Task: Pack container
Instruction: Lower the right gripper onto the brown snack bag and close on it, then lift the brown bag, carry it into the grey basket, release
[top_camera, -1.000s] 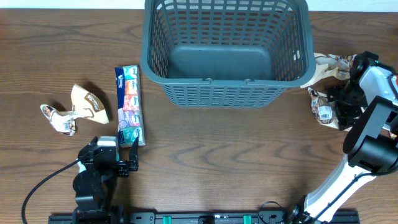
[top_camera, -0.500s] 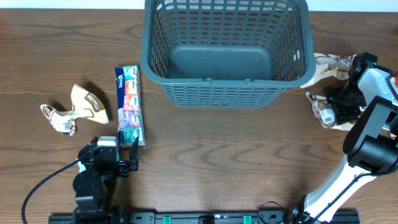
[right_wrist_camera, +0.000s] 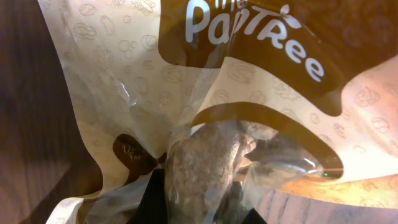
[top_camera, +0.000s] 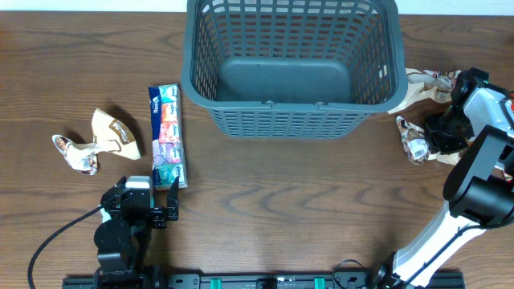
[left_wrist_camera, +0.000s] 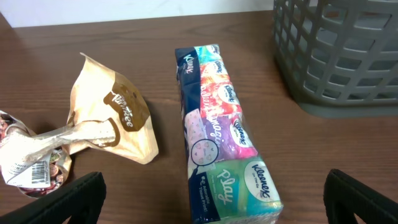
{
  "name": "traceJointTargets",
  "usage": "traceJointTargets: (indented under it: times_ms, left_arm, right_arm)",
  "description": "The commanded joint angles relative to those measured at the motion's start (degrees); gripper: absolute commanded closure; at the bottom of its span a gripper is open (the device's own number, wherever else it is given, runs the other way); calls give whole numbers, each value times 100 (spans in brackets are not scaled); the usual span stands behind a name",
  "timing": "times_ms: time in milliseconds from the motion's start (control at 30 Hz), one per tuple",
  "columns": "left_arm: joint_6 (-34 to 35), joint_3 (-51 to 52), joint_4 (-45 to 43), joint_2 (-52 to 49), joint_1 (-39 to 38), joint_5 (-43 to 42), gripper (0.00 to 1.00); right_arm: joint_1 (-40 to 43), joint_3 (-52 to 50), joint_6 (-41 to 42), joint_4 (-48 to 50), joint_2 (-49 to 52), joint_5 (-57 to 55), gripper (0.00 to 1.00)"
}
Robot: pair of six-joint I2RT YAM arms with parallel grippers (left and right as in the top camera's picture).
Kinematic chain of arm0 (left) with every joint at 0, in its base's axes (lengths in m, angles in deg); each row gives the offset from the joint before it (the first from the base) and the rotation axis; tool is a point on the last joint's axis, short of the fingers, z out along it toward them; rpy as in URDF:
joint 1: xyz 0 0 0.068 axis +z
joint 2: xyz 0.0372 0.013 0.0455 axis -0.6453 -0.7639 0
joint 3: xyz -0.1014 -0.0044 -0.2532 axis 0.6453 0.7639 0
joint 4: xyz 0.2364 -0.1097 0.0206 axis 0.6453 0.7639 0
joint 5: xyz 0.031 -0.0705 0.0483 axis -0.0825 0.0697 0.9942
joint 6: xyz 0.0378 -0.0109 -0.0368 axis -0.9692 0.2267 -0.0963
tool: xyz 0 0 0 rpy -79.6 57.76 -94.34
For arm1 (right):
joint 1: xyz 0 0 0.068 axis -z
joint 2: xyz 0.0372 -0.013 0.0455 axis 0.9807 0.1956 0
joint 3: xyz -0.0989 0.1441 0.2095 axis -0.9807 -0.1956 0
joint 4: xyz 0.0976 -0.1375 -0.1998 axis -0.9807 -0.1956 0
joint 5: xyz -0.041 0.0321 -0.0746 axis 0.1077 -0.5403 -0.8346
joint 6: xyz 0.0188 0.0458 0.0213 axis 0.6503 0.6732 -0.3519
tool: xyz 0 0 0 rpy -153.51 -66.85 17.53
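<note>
Pickup step: the right gripper is on the snack packet, just right of the empty basket; its jaws are shut. The left gripper sits wide open. Next comes a lift over the rim.

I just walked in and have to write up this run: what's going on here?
Two robot arms are packing a grey basket, which is empty at this point. The right gripper is at a snack packet lying right of the basket. The packet fills its wrist camera, and the jaws have closed on it. The left gripper hangs open over the table, with a tissue pack and a crumpled wrapper lying before it.
</note>
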Motion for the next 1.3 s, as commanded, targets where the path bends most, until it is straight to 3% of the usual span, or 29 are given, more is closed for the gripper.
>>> traceJointTargets:
  times_ms: [0,167,500,700,867,967,1100,1267]
  left_arm:
    - [74,81,94,39,35,-44,1]
    - [74,81,94,39,35,-42,1]
    - [74,81,94,39,35,-44,1]
    - [74,81,94,39,35,-44,1]
    - [74,81,94,39,35,-42,1]
    - [74,81,94,39,35,-44,1]
    - [74,81,94,39,35,-42,1]
    - [74,81,94,39,35,-44,1]
  right_arm:
    - [-20,-22,-472,87,-118,271,99]
    - [-9,396,-861,160,-855,249,99]
    - [-11,1843,-1661,260,-3244,229,99]
    - [-144,2179,-1961,1397,-4210,1770,99]
    - [-730,2177,-2017,2334,-4194,2651,99]
    - [-1349,2179,-2566,2645,-3873,2800,99]
    - [-2210,2179,-3362,2691,-3272,2800,99]
    - [-2785,2179,-3567,2404,-2669,2798,99]
